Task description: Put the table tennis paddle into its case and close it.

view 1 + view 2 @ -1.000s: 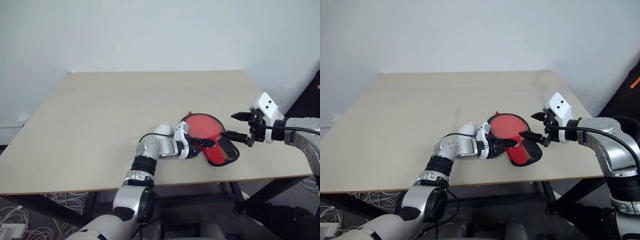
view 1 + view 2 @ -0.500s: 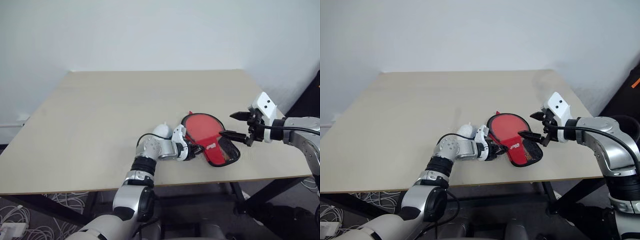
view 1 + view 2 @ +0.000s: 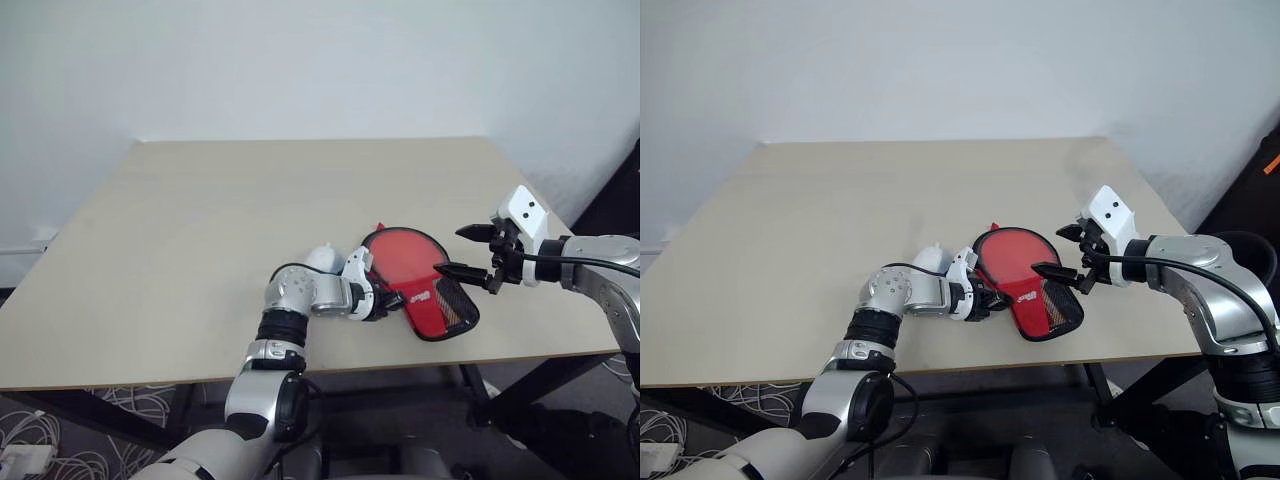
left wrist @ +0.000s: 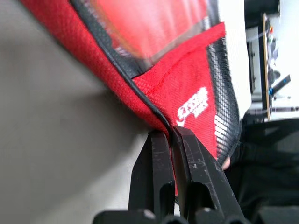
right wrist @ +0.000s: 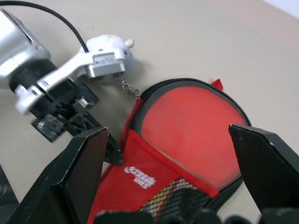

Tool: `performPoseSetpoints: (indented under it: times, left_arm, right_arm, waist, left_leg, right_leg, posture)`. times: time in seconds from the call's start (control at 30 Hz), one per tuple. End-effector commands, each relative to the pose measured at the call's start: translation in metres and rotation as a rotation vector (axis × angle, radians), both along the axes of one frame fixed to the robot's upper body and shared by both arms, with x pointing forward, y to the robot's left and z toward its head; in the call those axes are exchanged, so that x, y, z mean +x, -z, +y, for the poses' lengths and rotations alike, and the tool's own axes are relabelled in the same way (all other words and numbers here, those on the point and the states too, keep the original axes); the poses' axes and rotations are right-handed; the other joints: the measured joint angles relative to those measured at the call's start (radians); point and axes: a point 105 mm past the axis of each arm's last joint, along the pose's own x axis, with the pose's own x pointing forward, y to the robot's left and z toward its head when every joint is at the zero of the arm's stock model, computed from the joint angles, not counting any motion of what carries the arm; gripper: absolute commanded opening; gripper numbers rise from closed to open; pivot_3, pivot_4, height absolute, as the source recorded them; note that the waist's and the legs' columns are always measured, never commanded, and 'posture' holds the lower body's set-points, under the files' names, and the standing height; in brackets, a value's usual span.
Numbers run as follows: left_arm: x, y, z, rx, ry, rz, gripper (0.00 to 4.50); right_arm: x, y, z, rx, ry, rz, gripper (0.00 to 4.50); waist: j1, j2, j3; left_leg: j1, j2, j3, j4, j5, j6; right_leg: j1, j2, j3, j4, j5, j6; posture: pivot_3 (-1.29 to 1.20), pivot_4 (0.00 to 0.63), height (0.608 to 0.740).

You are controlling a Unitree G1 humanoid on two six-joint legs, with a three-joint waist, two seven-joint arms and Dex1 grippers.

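Note:
Near the table's front right lies the red case, showing its white logo and black mesh panel. At its far end, inside the black edging, is a smooth round red face that looks like the table tennis paddle lying in the case. The paddle's handle is hidden. My left gripper is shut on the case's black-piped edge at its near left side. My right gripper hangs open just above the case's right side, with nothing between its fingers.
The pale table stretches wide to the left and back. Its front edge runs close below the case, and its right edge lies under my right arm. A white wall stands behind.
My left gripper has gone from open to shut on the case's edge and drawn slightly left. The logo flap now lies flatter over the case. The right arm has held still.

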Motion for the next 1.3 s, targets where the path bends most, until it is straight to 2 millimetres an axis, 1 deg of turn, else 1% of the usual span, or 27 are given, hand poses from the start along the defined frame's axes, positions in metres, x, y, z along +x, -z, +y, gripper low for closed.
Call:
performPoseSetpoints:
  times: [0.03,0.17,0.23,0.43,0.63,0.73,0.97,1.23,1.3]
  left_arm:
    - [-0.009,-0.02,0.015,-0.043,0.009,-0.022,0.02]
    - [-0.017,-0.021,0.032,-0.038,-0.03,-0.059,0.02]
    - [-0.028,-0.018,0.038,-0.039,-0.032,-0.076,0.02]
    - [-0.059,-0.013,0.045,-0.059,-0.022,-0.082,0.02]
    - [-0.076,-0.018,0.052,-0.047,-0.016,-0.058,0.02]
    - [-0.086,-0.02,0.051,-0.04,0.009,-0.034,0.02]
    - [-0.095,-0.017,0.054,-0.011,0.033,-0.043,0.02]
    - [-0.095,-0.014,0.056,0.008,0.048,-0.04,0.02]
    - [-0.094,-0.016,0.055,0.002,0.052,-0.049,0.44]
  right_arm:
    - [-0.002,-0.013,0.002,0.009,-0.009,-0.051,4.5]
    - [-0.004,-0.012,0.004,0.011,-0.015,-0.048,4.5]
    - [-0.003,-0.012,0.005,0.011,-0.018,-0.048,4.5]
    - [-0.003,-0.012,0.007,0.011,-0.027,-0.045,4.5]
    - [-0.004,-0.011,0.009,0.012,-0.032,-0.04,4.5]
    - [-0.005,-0.011,0.01,0.013,-0.036,-0.037,4.5]
    - [-0.005,-0.011,0.01,0.013,-0.038,-0.032,4.5]
    - [-0.003,-0.013,0.012,0.016,-0.043,-0.034,4.5]
    - [-0.002,-0.012,0.011,0.016,-0.041,-0.034,4.5]
  waist:
    - [-0.001,0.0,0.0]
    - [0.001,0.0,0.0]
    - [0.001,0.0,0.0]
    - [0.002,0.0,0.0]
    - [0.007,0.0,0.0]
    - [0.008,0.0,0.0]
    - [0.012,0.001,0.0]
    - [0.012,0.001,0.0]
    - [0.012,0.001,0.0]
  left_leg:
    - [0.0,0.0,0.0,0.0,0.0,0.0]
    - [0.0,0.0,0.0,0.0,0.0,0.0]
    - [0.0,0.0,0.0,0.0,0.0,0.0]
    - [0.0,0.0,0.0,0.0,-0.001,-0.001]
    - [0.001,0.0,0.0,0.0,-0.001,-0.002]
    - [0.001,0.0,0.001,0.0,-0.002,-0.003]
    - [0.001,-0.001,0.003,0.0,-0.001,-0.001]
    - [0.001,-0.001,0.003,0.0,-0.001,-0.001]
    - [0.001,0.0,0.003,0.0,-0.001,-0.001]
  right_leg:
    - [0.0,0.0,0.0,0.0,0.0,0.0]
    - [0.0,0.0,0.0,0.0,0.0,0.0]
    - [0.0,0.0,0.0,0.0,0.0,0.0]
    - [0.0,-0.001,0.001,0.0,0.0,-0.001]
    - [0.0,0.0,0.002,0.0,0.0,-0.002]
    - [0.0,-0.001,0.003,0.0,0.001,-0.007]
    - [0.0,-0.001,0.004,0.0,0.001,-0.009]
    - [-0.001,-0.001,0.004,0.0,0.001,-0.008]
    - [-0.001,0.0,0.004,0.0,0.0,-0.007]
  posture:
    - [0.0,0.0,0.698]
    - [0.0,0.0,0.698]
    - [0.0,0.0,0.698]
    - [0.0,0.0,0.698]
    - [0.0,0.0,0.698]
    - [0.0,0.0,0.698]
    - [0.0,0.0,0.698]
    - [0.0,0.0,0.698]
    - [0.0,0.0,0.698]
